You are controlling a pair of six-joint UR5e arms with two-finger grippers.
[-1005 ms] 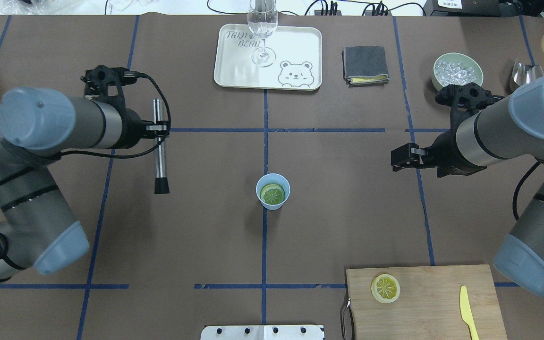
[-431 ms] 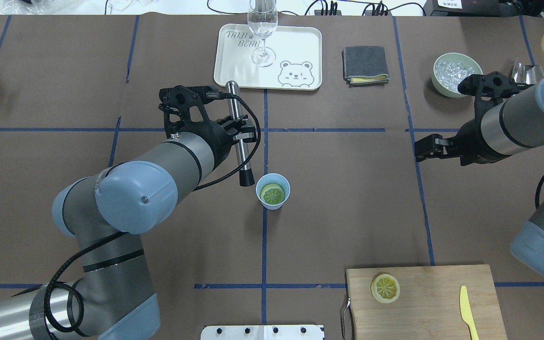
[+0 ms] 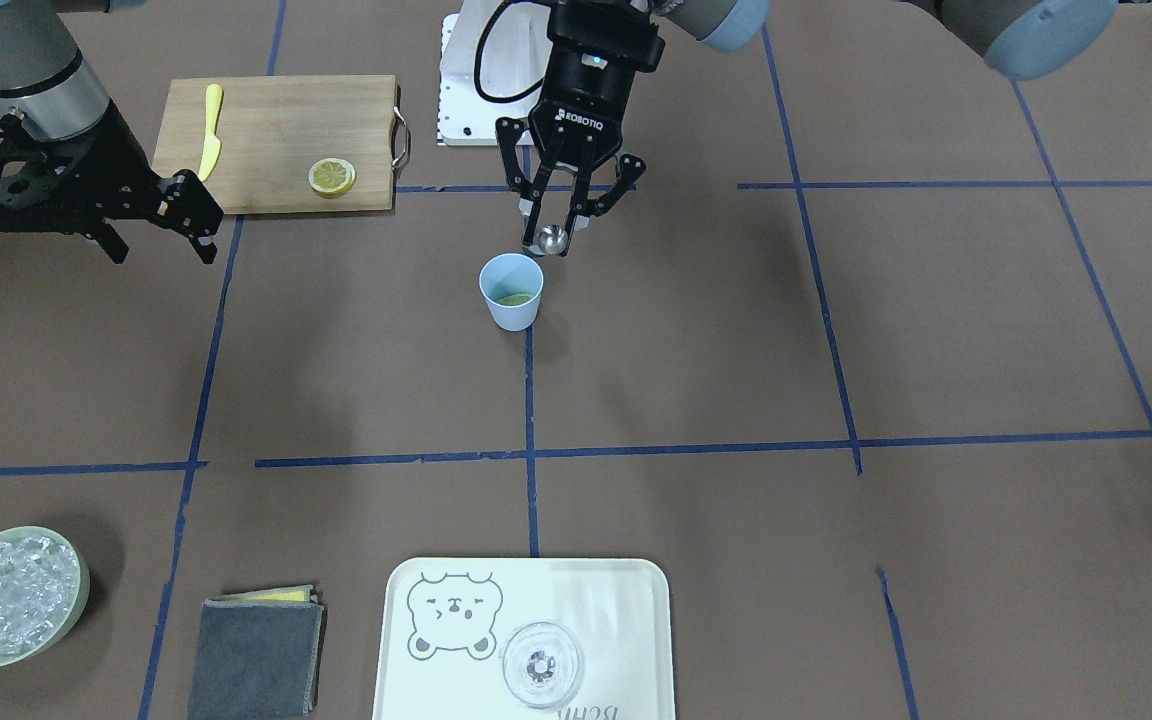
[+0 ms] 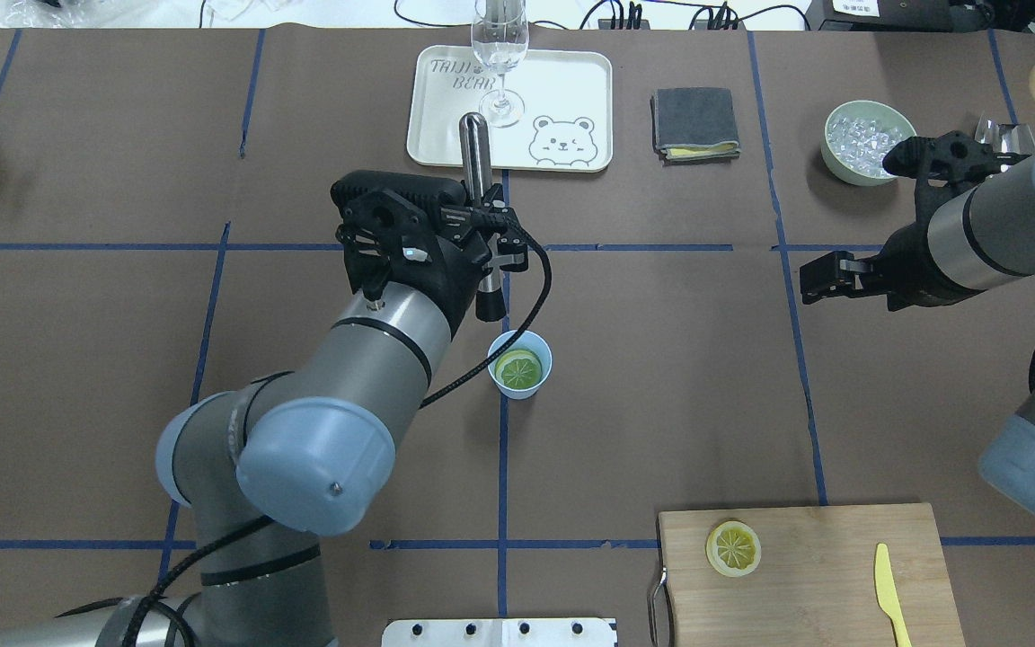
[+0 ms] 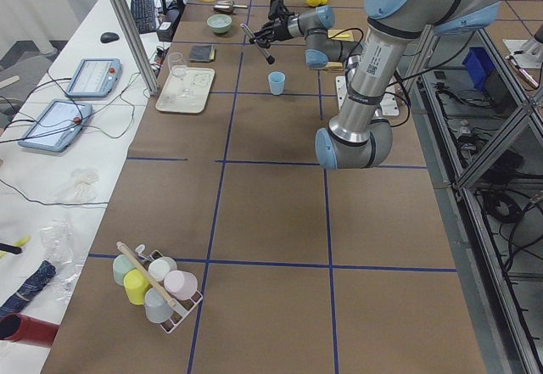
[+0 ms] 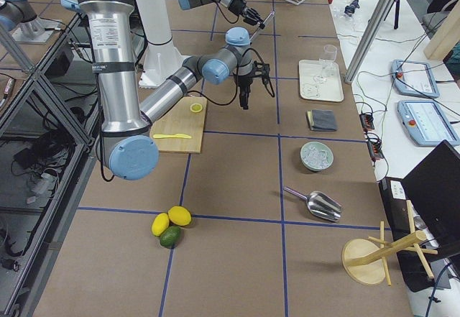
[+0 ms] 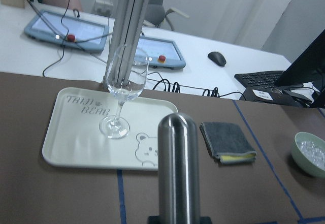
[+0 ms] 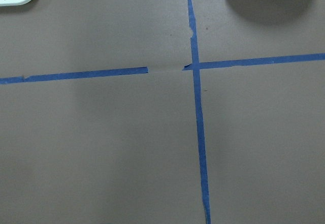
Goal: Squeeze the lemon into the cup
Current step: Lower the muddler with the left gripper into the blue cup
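The light-blue cup (image 4: pixel 519 363) stands upright at the table's middle and also shows in the front view (image 3: pixel 511 290). One lemon slice (image 4: pixel 518 369) lies flat inside it. A second slice (image 4: pixel 733 547) lies on the wooden board. My left gripper (image 4: pixel 488 261) is shut on a steel rod with a black tip (image 4: pixel 479 180). The rod slants, its tip just beyond the cup's rim, on the tray side and above it. In the front view the gripper (image 3: pixel 556 222) points down beside the cup. My right gripper (image 4: pixel 805 280) is open and empty, far right of the cup.
A white bear tray (image 4: pixel 571 90) with a clear stemmed glass (image 4: pixel 499 63) is at the back. A folded grey cloth (image 4: pixel 695 123) and a bowl of ice (image 4: pixel 868 139) lie to its right. The board (image 4: pixel 841 575) carries a yellow knife (image 4: pixel 888 593).
My left arm has swung right from the table's left part, carrying the rod to the cup. My right arm has drawn back to the right.
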